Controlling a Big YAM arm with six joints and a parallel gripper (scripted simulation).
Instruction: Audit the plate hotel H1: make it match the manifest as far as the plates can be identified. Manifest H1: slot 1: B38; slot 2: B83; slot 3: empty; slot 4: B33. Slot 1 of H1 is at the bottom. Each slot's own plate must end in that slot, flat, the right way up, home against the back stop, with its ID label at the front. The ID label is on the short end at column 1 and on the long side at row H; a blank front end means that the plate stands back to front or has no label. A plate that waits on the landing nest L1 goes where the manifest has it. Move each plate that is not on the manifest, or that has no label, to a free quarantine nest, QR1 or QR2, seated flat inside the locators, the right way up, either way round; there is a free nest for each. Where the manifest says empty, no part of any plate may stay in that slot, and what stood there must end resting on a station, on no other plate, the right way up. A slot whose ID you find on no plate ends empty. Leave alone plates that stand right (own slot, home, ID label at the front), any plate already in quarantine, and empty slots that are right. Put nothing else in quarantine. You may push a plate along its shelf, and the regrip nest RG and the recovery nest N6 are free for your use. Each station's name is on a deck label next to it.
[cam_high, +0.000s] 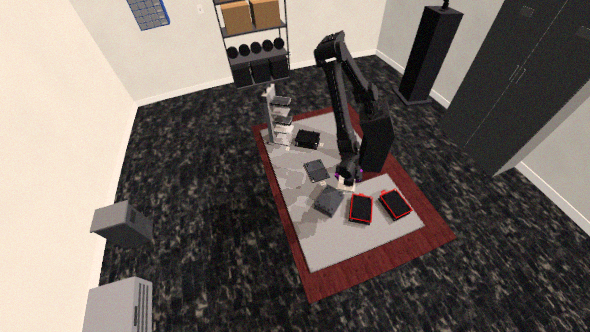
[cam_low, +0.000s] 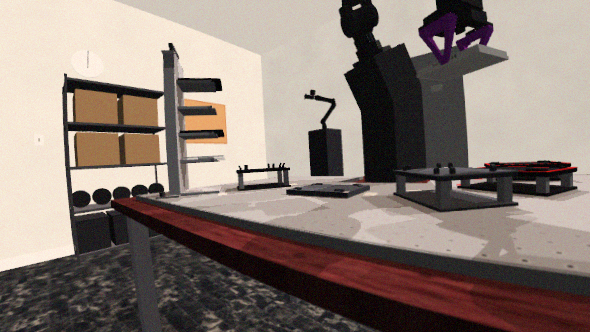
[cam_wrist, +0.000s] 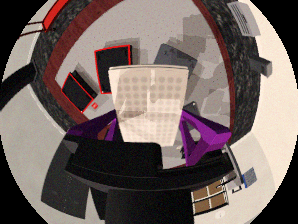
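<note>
The jaws grip a pale plate (cam_wrist: 148, 106) (label unreadable), hiding the deck below.

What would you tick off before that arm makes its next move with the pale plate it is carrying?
1. Plate clamped in the gripper: ok.
2. Plate lifted well above the table: ok.
3. Nearer red-edged nest free: ok, nothing shows in it.
4. Farther red-edged nest free: ok.
5. Plate lined up over a nest: not ok, it hangs short of both.
6. Plate's ID label readable: cannot tell.
</note>
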